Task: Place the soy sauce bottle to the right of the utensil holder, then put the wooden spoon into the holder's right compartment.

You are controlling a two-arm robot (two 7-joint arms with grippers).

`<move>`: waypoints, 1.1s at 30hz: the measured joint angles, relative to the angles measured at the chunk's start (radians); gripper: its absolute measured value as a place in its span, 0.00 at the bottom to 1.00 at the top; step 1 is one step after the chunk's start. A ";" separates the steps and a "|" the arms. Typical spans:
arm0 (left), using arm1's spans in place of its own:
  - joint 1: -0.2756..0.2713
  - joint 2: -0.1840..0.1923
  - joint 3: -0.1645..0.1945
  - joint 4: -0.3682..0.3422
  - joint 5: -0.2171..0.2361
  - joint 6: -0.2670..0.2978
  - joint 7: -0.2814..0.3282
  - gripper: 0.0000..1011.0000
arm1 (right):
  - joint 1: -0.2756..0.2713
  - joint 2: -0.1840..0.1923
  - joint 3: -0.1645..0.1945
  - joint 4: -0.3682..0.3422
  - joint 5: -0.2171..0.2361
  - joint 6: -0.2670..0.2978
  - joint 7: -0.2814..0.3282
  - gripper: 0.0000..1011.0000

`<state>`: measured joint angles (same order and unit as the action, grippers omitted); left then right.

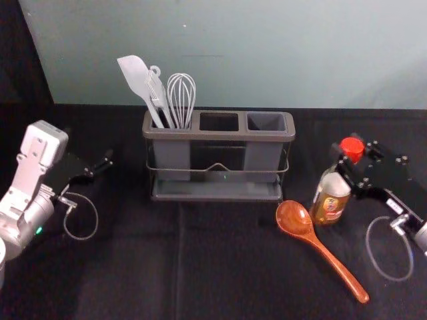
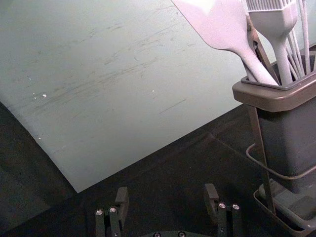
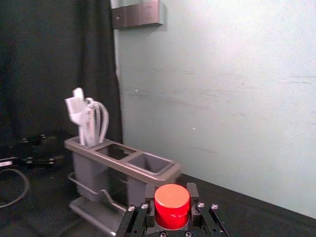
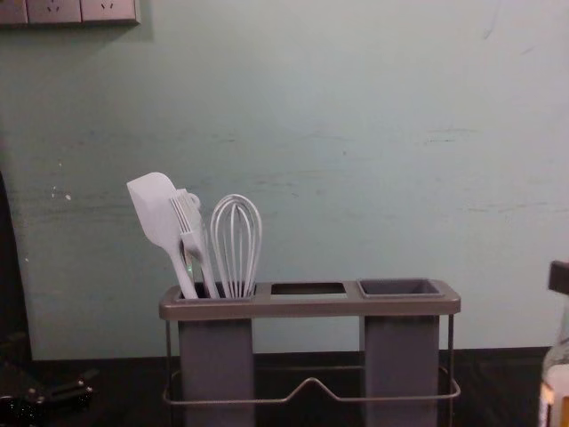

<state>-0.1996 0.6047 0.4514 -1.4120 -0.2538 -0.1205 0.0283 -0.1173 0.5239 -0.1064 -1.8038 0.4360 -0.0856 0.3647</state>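
Head view puts the right gripper [image 1: 347, 160] toward the right edge of the black-covered bench [image 1: 227, 267], pinching the red cap [image 1: 353, 147] of the clear soy sauce bottle [image 1: 331, 197], right of the grey rectangular utensil holder [image 1: 220, 135]. The glossy reddish-brown wooden spoon [image 1: 324, 249] lies nearer the front edge. Left of the holder, the left gripper [image 1: 99, 166] has spread fingers.

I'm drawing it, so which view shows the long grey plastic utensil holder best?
Head view: the whole holder fits, top to bottom. Chest: front, bottom cut off. Left wrist: one end. Right wrist: slanted, partly behind the right pincer.
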 joint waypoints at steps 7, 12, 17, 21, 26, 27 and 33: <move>0.000 0.000 0.000 0.000 0.000 0.000 0.000 0.99 | 0.049 -0.015 0.018 0.062 -0.011 -0.001 -0.007 0.37; 0.000 0.000 0.000 0.000 0.000 0.000 0.000 0.99 | 0.099 -0.031 0.009 0.115 -0.024 0.002 -0.006 0.37; 0.000 0.000 0.000 0.000 0.000 0.000 0.000 0.99 | 0.161 -0.056 -0.010 0.177 -0.030 0.005 0.004 0.37; 0.000 0.000 0.000 0.000 0.000 0.000 0.000 0.99 | 0.197 -0.078 -0.024 0.216 -0.029 0.001 0.012 0.37; 0.000 0.000 0.000 0.000 0.000 0.000 0.000 0.99 | 0.236 -0.109 -0.043 0.267 -0.028 -0.018 0.019 0.37; 0.000 0.000 0.000 0.000 0.000 0.000 0.000 0.99 | 0.240 -0.113 -0.046 0.275 -0.029 -0.022 0.020 0.37; 0.000 0.000 0.000 0.000 0.000 0.000 0.000 0.99 | 0.268 -0.144 -0.062 0.323 -0.029 -0.046 0.022 0.37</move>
<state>-0.1995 0.6047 0.4513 -1.4120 -0.2539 -0.1205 0.0283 0.1505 0.3797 -0.1681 -1.4812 0.4072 -0.1313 0.3868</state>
